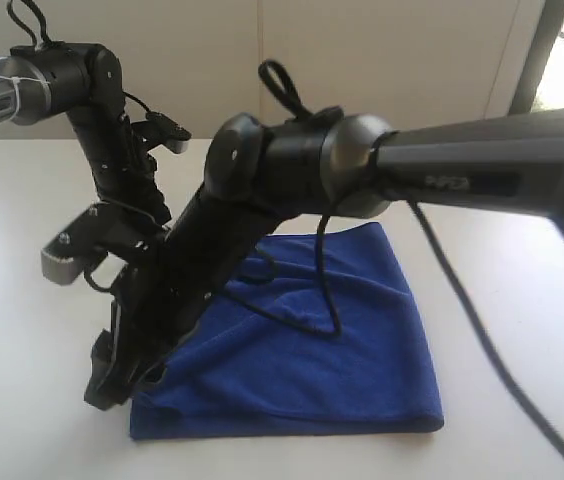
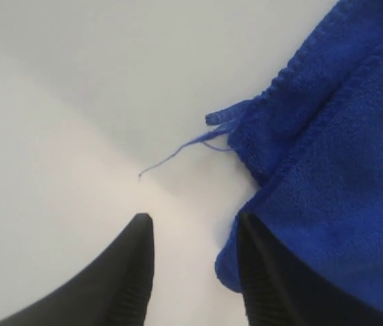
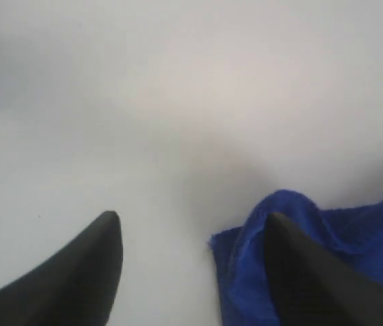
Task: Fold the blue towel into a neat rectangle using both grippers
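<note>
Blue towel: fuzzy matt cloth. Table: smooth, white. Left pincer fingers: ribbed matt black.

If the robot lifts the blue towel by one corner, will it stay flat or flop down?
Probably flops: the blue towel lies in soft folds and wrinkles. Likely not slippery: its surface looks fuzzy. The loose thread at its corner might snag.

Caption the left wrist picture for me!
Open left gripper at a corner of the blue towel, loose thread trailing out.
</note>
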You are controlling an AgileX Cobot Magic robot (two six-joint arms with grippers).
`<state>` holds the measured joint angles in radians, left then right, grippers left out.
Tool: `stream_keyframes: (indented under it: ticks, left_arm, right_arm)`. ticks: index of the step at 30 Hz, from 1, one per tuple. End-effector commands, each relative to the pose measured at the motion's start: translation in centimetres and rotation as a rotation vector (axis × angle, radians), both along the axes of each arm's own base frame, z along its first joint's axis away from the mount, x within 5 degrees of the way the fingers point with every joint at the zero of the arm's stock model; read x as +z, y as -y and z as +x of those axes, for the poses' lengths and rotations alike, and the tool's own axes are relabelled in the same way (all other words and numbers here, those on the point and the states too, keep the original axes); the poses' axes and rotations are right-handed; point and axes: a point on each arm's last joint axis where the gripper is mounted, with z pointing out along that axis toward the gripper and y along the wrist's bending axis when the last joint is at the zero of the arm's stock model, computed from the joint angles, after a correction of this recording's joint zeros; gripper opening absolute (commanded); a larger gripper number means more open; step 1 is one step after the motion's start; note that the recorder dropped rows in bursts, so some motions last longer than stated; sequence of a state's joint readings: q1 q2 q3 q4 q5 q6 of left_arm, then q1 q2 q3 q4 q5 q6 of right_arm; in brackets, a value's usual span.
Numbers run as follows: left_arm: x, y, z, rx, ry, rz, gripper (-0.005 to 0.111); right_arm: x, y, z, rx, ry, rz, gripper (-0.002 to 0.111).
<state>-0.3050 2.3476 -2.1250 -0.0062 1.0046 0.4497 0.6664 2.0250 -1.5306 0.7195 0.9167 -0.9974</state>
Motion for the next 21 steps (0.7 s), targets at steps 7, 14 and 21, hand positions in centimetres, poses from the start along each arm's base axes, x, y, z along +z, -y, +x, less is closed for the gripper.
stream_keyframes:
  ticks: [7,14,21]
  left_arm:
    - [3.4,-0.7,-1.2,0.018,-0.008,0.004,0.046]
    - [3.7,1.3,-2.6,-0.057,-0.153,-0.211,0.036]
    - [3.9,2.9,-3.4,-0.202,-0.202,-0.333,0.000]
  right_arm:
    - [1.4,6.1,2.3,-0.178,0.060,-0.259,0.005]
    - [-2.0,9.8,1.7,-0.194,-0.111,-0.383,0.000]
    - [-0.2,13.3,0.5,-0.278,-0.076,-0.452,0.000]
